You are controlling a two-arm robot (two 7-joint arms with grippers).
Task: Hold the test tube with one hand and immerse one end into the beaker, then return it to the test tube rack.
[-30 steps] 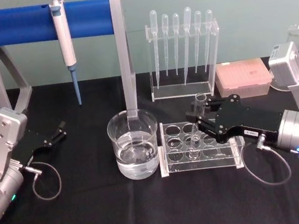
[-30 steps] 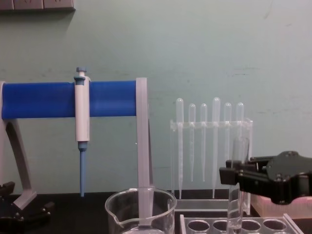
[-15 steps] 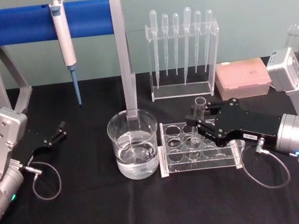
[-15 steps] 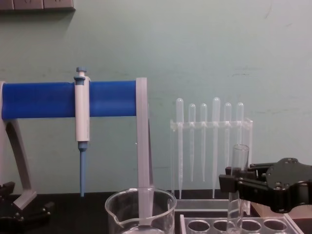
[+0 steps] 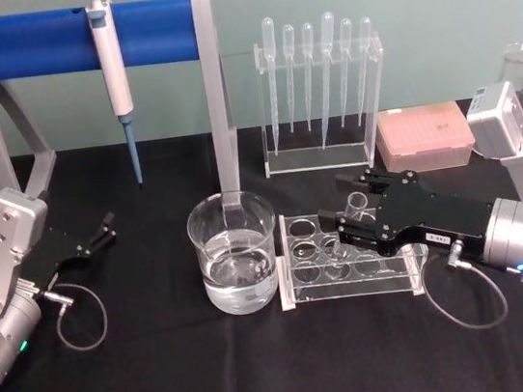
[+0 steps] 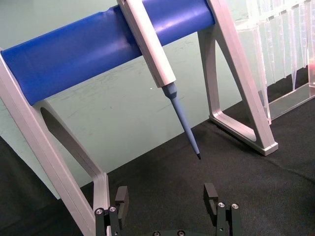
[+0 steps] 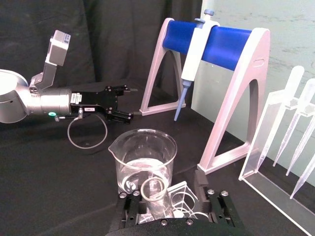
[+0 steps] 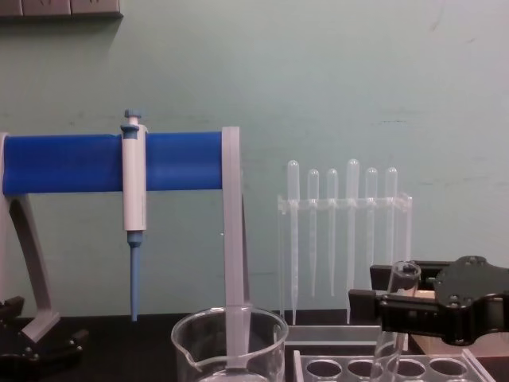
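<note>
Left to right, as I see it from the console:

- Left gripper (image 5: 101, 233): parked low over the black tabletop (image 5: 168, 365) at the far left, fingers spread apart and holding nothing
- Blue-barred stand (image 5: 46, 46): at the back left, with a white-and-blue pipettor (image 5: 111, 61) hanging from it, tip down
- Beaker (image 5: 235, 253): centre of the tabletop, partly filled with clear liquid, just left of the clear rack (image 5: 349, 262)
- Test tube (image 5: 358, 205): lower end in the rack, leaning, open rim up
- Right gripper (image 5: 339, 205): reaching in from the right over the rack, fingers open on either side of the tube's rim
- Pipettes in a clear holder (image 5: 320, 90): behind the rack
- Pink box (image 5: 425, 134): just right of that holder
</note>
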